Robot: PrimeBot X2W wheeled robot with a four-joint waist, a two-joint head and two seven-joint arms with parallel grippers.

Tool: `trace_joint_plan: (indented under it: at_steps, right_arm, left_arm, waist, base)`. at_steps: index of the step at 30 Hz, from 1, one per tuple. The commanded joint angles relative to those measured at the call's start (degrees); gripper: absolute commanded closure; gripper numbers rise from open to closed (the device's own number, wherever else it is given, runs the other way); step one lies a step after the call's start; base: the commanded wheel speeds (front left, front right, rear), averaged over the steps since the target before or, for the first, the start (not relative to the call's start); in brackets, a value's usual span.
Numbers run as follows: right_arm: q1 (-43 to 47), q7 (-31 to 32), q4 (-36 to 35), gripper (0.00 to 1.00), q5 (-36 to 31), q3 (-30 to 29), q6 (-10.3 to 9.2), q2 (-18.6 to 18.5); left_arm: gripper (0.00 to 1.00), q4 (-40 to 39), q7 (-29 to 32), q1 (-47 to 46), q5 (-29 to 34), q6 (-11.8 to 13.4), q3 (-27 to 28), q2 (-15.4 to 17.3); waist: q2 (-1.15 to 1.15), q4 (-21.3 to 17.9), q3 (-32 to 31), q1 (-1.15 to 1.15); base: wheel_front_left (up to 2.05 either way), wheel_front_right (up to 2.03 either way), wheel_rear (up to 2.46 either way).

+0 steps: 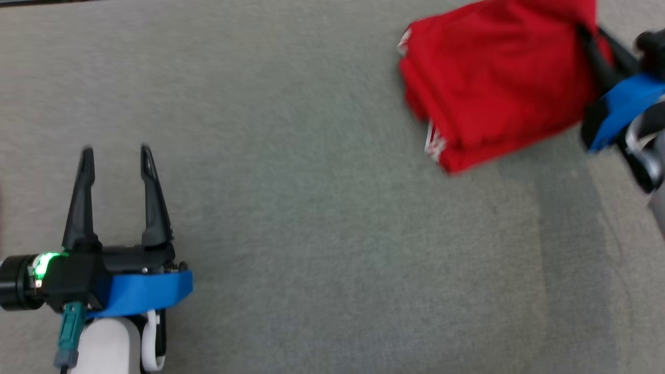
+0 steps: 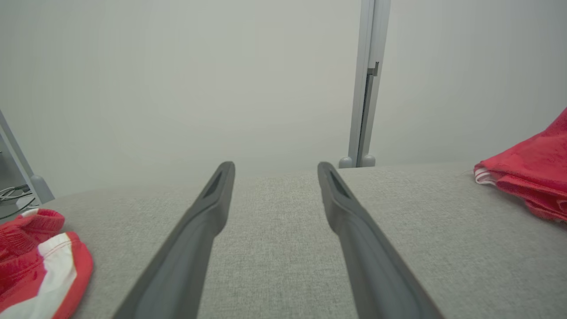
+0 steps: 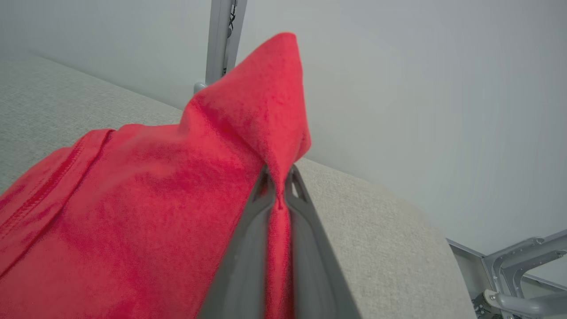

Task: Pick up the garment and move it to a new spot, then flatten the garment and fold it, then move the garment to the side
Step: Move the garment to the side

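Note:
The garment [image 1: 488,83] is red with white trim, folded into a thick pad at the far right of the grey table. In the left wrist view the garment [image 2: 527,181] lies at the right edge. My right gripper [image 1: 589,41] reaches in from the right, and its dark fingers [image 3: 248,248] pinch the cloth's right edge. In the right wrist view the garment [image 3: 146,212] rises in a peak above the gripper [image 3: 279,177], which is shut on it. My left gripper [image 1: 117,150] stands open at the lower left, far from the garment, with nothing between its fingers [image 2: 199,230].
A second red and white cloth [image 2: 35,261] lies at the table's left edge in the left wrist view. A grey upright post [image 2: 367,84] stands behind the table's far edge. The grey table [image 1: 322,218] stretches between the two grippers.

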Motion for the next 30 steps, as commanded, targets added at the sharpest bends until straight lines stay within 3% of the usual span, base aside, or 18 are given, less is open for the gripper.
trace_joint_plan:
  at_steps: [1,6,13,20,26,27,28,30]
  right_arm:
    - [-1.73,-0.6,-0.26,1.0,0.95,0.03,0.0,-1.34]
    - [-6.23,-1.35,-0.06,1.0,4.57,-0.09,-0.01,-6.12]
    - [-12.15,-2.9,2.99,1.0,7.17,-0.39,0.0,-9.4]
    - [-16.7,-2.67,7.99,1.0,6.8,1.59,0.0,-7.88]
    - [-21.9,-2.15,17.37,1.0,3.44,1.48,0.0,-8.04]
    - [-22.8,-2.6,18.95,0.58,2.84,1.16,0.0,-7.99]
    - [-23.45,-2.77,20.45,0.0,2.53,0.75,0.0,-7.68]
    - [-24.4,-3.24,23.38,0.0,2.03,-0.16,0.0,-7.54]
  left_arm:
    - [0.0,-0.89,-0.14,-1.27,0.71,0.17,0.0,0.71]
    - [0.0,-4.19,-0.08,-3.19,2.46,0.37,0.13,2.82]
    - [0.0,-10.53,2.91,-5.65,4.74,0.24,0.06,5.76]
    - [0.0,-14.66,4.93,-6.17,5.59,0.38,-0.15,6.68]
    - [0.0,-16.38,5.53,-7.05,5.83,0.49,-1.02,6.75]
    - [0.0,-16.43,5.42,-7.18,5.83,0.61,-1.16,6.64]
    - [0.0,-16.46,5.29,-7.2,5.79,0.66,-1.16,6.54]
    - [0.0,-16.19,4.95,-7.17,5.58,0.94,-1.18,6.38]
  waist:
    - [-0.01,-1.39,1.42,-0.01]
    - [-0.01,-6.16,6.81,-0.01]
    - [-0.01,-10.29,13.04,-0.01]
    - [-0.01,-10.81,15.34,-0.01]
    - [-0.01,-8.83,16.88,-0.01]
    - [-0.01,-8.46,16.98,-0.01]
    - [-0.01,-8.21,17.03,-0.01]
    - [-0.01,-7.7,17.03,-0.01]
  base:
    - [0.0,0.0,0.0]
    - [0.0,0.0,0.0]
    - [0.0,0.0,0.0]
    - [0.0,0.0,0.0]
    - [0.0,0.0,0.0]
    - [0.0,0.0,0.0]
    - [0.0,0.0,0.0]
    - [0.0,0.0,0.0]
